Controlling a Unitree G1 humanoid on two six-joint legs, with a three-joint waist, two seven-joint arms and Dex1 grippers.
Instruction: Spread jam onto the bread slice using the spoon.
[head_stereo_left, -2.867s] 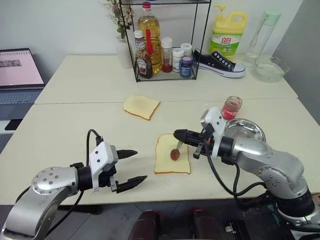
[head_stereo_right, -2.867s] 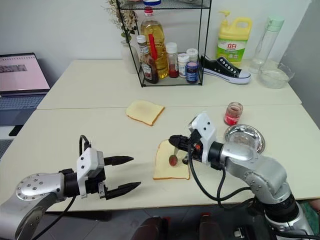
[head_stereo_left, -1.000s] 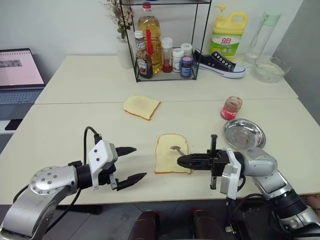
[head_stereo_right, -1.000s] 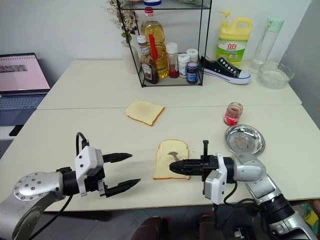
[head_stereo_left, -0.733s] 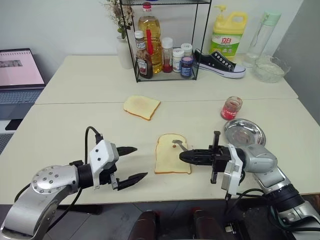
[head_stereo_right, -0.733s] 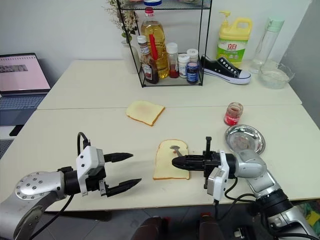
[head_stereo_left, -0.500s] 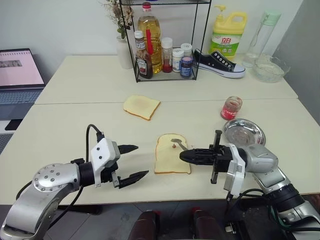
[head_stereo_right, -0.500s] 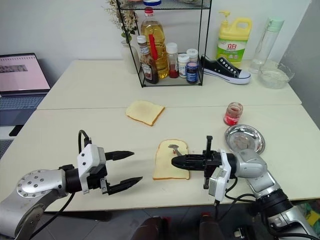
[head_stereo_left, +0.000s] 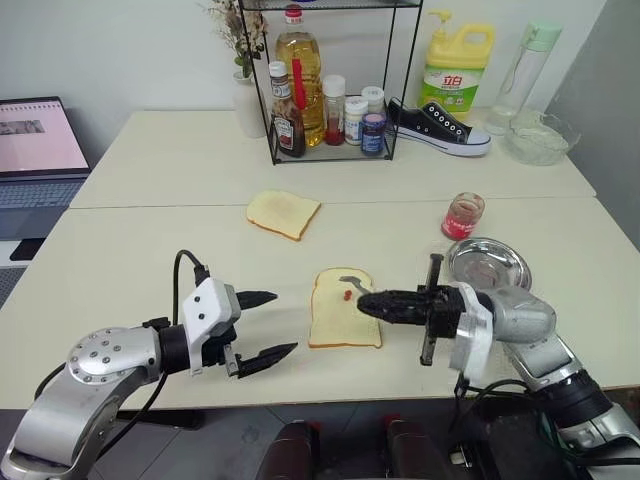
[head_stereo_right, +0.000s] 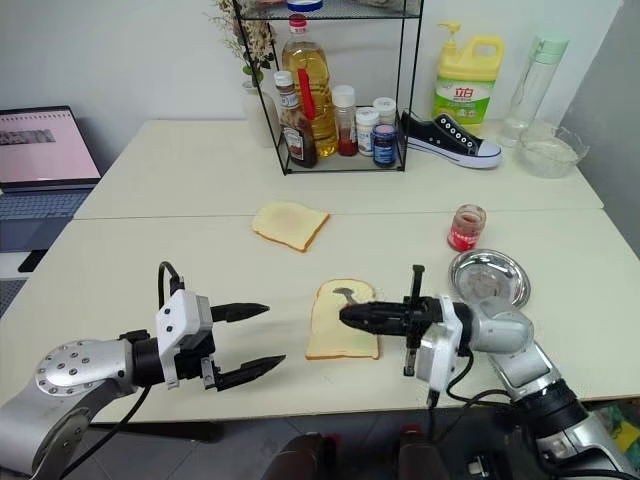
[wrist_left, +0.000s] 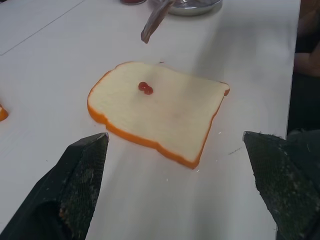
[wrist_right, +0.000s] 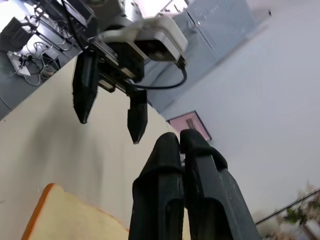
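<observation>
Bread slice (head_stereo_left: 345, 310) between steel dish (head_stereo_left: 488, 266) and left hand (head_stereo_left: 268, 325)

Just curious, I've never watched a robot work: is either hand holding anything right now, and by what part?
The right hand is shut on the spoon, gripping its handle end, bowl over the bread slice. The left hand is open and holds nothing.

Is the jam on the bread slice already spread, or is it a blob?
A blob: the jam sits as one small red dab on the bread slice; no smear around it.
</observation>
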